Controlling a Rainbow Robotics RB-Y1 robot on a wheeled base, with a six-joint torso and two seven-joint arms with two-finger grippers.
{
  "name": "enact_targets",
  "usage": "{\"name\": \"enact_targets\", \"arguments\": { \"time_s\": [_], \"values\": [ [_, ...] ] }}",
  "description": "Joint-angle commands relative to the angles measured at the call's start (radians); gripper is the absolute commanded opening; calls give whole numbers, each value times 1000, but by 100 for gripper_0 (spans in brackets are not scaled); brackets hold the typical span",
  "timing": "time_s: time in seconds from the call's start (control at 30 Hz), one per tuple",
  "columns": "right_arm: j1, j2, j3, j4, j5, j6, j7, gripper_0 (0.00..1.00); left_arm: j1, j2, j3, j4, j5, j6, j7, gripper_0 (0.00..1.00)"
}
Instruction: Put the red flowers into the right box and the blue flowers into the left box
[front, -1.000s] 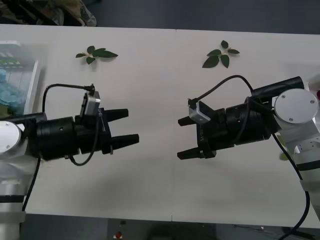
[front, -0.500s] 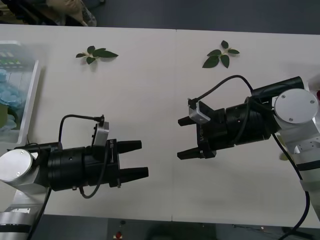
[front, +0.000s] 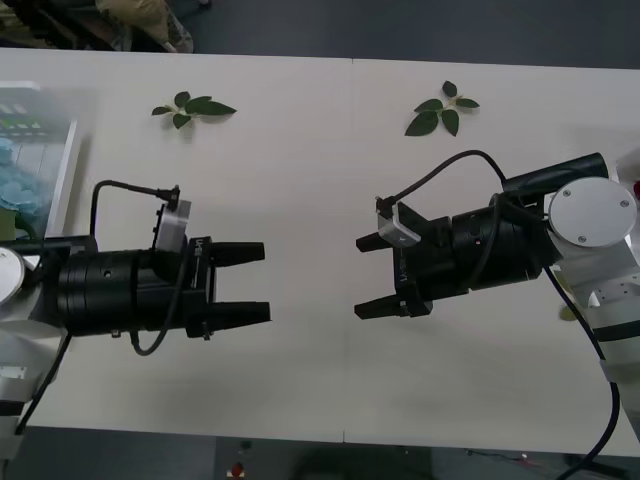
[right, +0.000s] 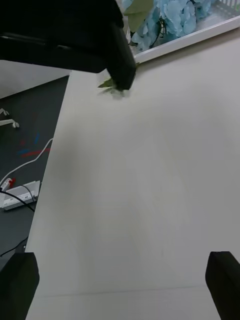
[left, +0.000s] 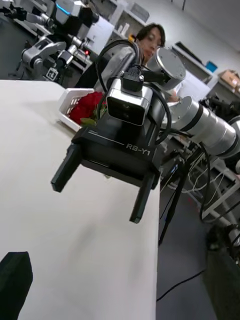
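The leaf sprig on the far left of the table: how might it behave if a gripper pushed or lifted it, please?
The leaf sprig looks thin and flat, so it is probably very light and would slide or flutter when pushed. Its splayed leaves would likely flop from a pinch on one.

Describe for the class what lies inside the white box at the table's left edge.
Inside the left box, pale blue flowers with green leaves lie on its ribbed floor. The left arm and the picture's edge cover its near part, so a count is impossible.

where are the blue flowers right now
The blue flowers lie inside the left box at the table's far left edge in the front view, just beyond the left tool.
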Motion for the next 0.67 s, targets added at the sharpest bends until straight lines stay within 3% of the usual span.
{"name": "enact_targets", "arguments": {
  "time_s": [0.03, 0.67],
  "values": [
    [5, 2, -6, -19, -2, 0, 1, 98, -13, 22, 30, -38, 25, 2, -32, 100],
    [5, 2, -6, -19, -2, 0, 1, 98, -30, 31, 56, -40, 25, -3, -32, 100]
  ]
}}
